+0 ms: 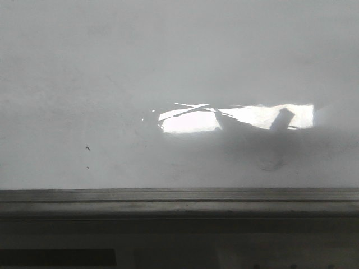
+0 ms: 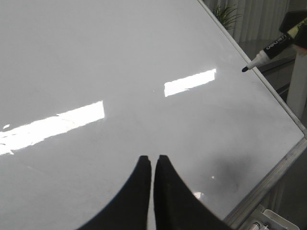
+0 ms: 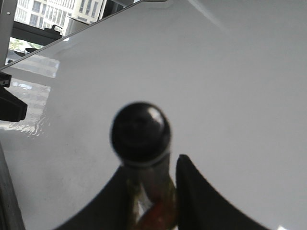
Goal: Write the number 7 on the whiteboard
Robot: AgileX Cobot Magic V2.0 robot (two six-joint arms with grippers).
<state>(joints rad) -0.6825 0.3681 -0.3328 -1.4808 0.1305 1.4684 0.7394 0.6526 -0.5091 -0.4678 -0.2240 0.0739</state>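
Note:
The whiteboard is glossy white with a bright glare, and no number 7 shows on it in any view. My left gripper is shut and empty, hovering over the board near its lower frame. My right gripper is shut on a black-and-white marker, whose blunt black end faces the camera. In the left wrist view the marker hangs at the board's right frame edge, its black tip well above the surface. Neither gripper shows in the front view, only shadows.
A grey metal frame runs along the board's near edge, with two tiny black specks above it. A tray with spare markers sits below the frame corner. A plant stands beyond the board's right edge.

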